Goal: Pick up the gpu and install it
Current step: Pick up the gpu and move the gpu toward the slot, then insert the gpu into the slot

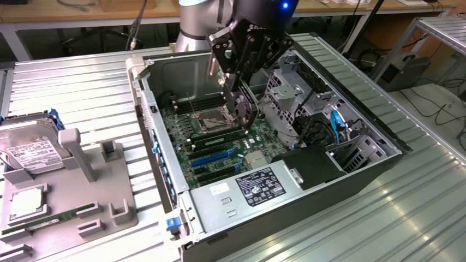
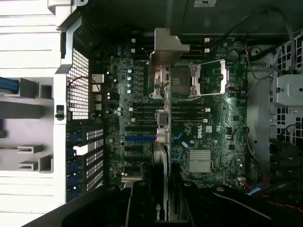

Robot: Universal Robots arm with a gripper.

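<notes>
Gripper [image 1: 238, 82] is clenched on the gpu [image 1: 244, 112], and I see it holding the card edge-on inside the open case [image 1: 364, 98], over the motherboard [image 1: 218, 147] by the CPU socket [image 1: 213, 117]. On the wrist view, the card's thin edge [image 2: 162, 123] runs crosswise to the blue slot [image 2: 139, 139], with its silver bracket [image 2: 168, 47] past the socket. At the exterior view's left, a hard drive [image 1: 29, 153] lies on the table [image 1: 73, 87].

Robotics lab, robot arm [image 1: 193, 24] over ribbed metal worktop [image 1: 73, 82], opened computer case [image 1: 328, 207], wooden benches [image 1: 73, 13], floor cables [image 1: 437, 106].
</notes>
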